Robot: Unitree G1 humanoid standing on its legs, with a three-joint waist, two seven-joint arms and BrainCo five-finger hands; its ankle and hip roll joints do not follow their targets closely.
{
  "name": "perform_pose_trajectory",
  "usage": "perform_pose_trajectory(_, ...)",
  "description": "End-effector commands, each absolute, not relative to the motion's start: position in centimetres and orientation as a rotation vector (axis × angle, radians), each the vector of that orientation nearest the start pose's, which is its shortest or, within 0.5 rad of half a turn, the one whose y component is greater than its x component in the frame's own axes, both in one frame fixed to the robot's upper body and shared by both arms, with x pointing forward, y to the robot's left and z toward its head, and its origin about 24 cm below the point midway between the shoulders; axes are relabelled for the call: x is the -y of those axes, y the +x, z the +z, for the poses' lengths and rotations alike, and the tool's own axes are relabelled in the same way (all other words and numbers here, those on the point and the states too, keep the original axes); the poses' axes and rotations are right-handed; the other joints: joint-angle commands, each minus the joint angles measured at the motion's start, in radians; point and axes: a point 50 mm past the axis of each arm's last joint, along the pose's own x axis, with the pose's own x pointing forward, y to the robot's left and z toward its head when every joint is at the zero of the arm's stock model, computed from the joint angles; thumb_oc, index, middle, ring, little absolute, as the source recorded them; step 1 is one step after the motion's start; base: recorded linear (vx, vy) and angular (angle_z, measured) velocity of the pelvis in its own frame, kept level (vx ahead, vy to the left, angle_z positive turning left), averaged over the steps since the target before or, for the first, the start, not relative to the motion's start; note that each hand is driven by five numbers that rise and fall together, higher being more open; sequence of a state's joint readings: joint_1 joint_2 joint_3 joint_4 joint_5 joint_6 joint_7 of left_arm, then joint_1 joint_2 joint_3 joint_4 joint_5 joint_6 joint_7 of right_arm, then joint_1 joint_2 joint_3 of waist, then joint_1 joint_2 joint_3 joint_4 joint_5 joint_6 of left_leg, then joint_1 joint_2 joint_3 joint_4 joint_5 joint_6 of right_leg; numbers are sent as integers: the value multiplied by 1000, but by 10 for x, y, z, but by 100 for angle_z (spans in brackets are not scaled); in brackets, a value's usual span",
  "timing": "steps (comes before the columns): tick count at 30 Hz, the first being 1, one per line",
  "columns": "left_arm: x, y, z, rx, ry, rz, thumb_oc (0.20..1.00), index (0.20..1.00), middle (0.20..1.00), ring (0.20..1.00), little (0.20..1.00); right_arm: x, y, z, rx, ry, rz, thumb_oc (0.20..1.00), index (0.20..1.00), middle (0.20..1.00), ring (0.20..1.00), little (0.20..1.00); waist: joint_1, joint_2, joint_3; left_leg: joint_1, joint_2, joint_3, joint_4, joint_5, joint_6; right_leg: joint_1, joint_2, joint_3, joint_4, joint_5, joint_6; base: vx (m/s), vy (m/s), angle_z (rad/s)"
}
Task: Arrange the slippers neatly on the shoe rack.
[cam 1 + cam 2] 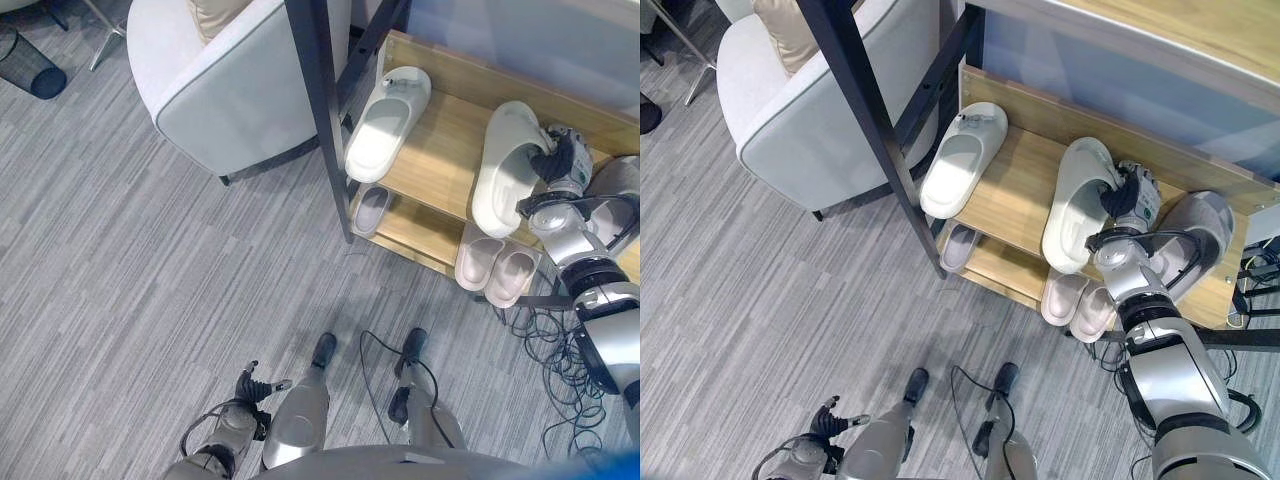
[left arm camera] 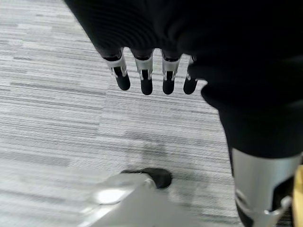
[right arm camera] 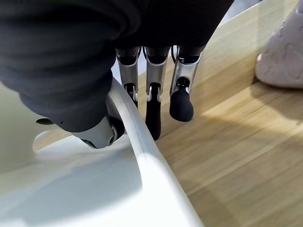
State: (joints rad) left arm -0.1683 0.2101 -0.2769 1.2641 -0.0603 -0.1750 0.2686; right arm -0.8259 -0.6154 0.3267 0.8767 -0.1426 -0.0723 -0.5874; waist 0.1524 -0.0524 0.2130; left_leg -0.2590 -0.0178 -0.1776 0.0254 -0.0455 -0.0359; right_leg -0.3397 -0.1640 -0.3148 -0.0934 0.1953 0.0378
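One white slipper (image 1: 388, 120) lies on the wooden upper shelf (image 1: 440, 150) of the shoe rack, at its left end. A second white slipper (image 1: 505, 170) lies further right on the same shelf. My right hand (image 1: 558, 160) grips its right side wall. In the right wrist view the thumb (image 3: 102, 132) is inside the slipper's rim (image 3: 147, 156) and the fingers (image 3: 154, 118) are outside it, over the shelf (image 3: 236, 142). My left hand (image 1: 255, 385) hangs low over the floor at the lower left, its fingers (image 2: 144, 75) straight and holding nothing.
A grey slipper (image 1: 372, 210) and a pinkish pair (image 1: 495, 265) lie on the lower shelf. Another grey slipper (image 1: 1195, 235) lies right of my right hand. A black post (image 1: 320, 110) stands at the rack's left corner, a grey armchair (image 1: 220, 90) beyond it and a black bin (image 1: 30, 65) far left.
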Motion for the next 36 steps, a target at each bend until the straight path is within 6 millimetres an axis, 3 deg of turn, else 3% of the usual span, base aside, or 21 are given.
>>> perform_pose_trajectory(1,-214,155,-142,-900,468,120,1000,1000,1000,1000,1000,279,376,184,300,-886,-644,200,200,200,200,200,21,4,6,-19,-10,-9,-113,82,-39,200,-52,-38,6,-154,149,-30,50,-4)
perform_pose_trajectory(8,-219,153,-143,-922,460,137,1000,1000,1000,1000,1000,251,381,205,416,-813,-596,200,200,200,200,200,13,-9,8,-22,-13,-5,-113,80,-32,191,-57,-26,6,-144,148,-18,32,3)
perform_pose_trajectory(19,-233,162,-137,-909,466,166,1000,1000,1000,1000,1000,228,398,221,403,-770,-534,200,200,200,200,200,40,-49,14,-48,-24,-19,-113,87,-33,180,-59,-41,6,-132,152,2,7,2)
perform_pose_trajectory(27,-239,164,-134,-909,471,175,1000,1000,1000,1000,1000,230,405,215,323,-752,-527,200,200,200,200,200,64,-58,19,-68,-31,-30,-113,93,-36,172,-60,-60,6,-129,154,11,15,10)
perform_pose_trajectory(36,-241,168,-132,-900,475,170,1000,1000,1000,1000,1000,241,407,227,297,-798,-570,200,200,200,200,200,78,-63,20,-81,-37,-40,-113,94,-41,168,-66,-75,6,-128,157,6,6,2)
